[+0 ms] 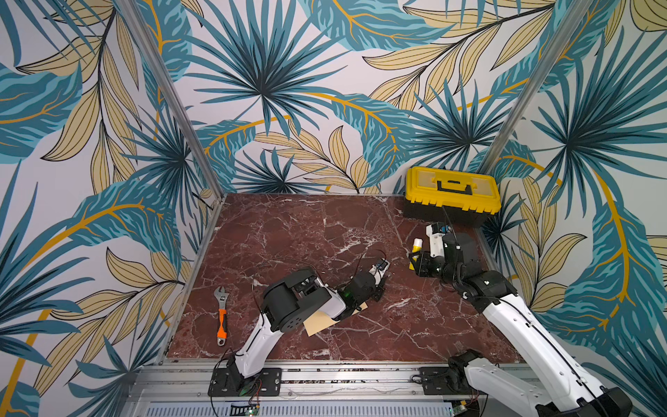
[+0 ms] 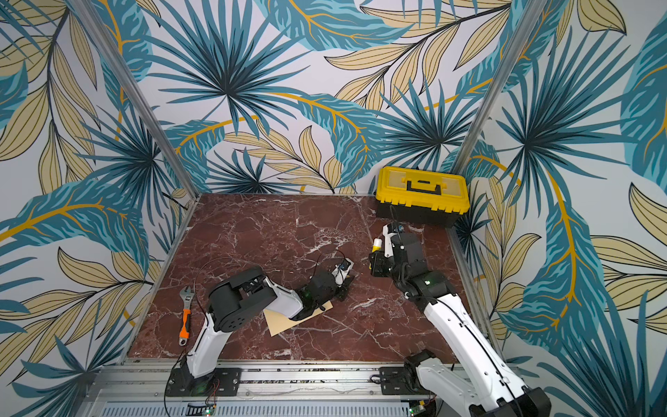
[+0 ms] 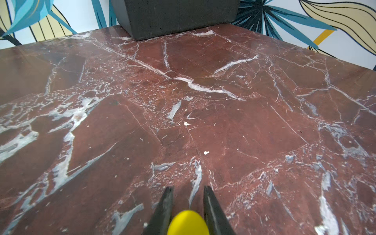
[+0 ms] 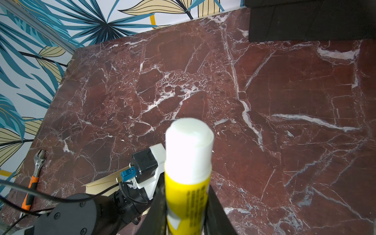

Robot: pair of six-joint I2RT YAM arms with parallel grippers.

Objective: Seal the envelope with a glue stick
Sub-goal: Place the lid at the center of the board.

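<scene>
Right claw (image 4: 186, 193) grips glue stick (image 4: 188, 154); left claw (image 3: 188, 188), cap (image 3: 188, 222).

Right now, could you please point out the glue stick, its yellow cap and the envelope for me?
glue stick (image 4: 188, 162): right wrist view, on the exposed white glue column.
yellow cap (image 3: 188, 222): left wrist view, on its rounded end.
envelope (image 2: 279, 322): a top view, on its uncovered tan corner.
</scene>
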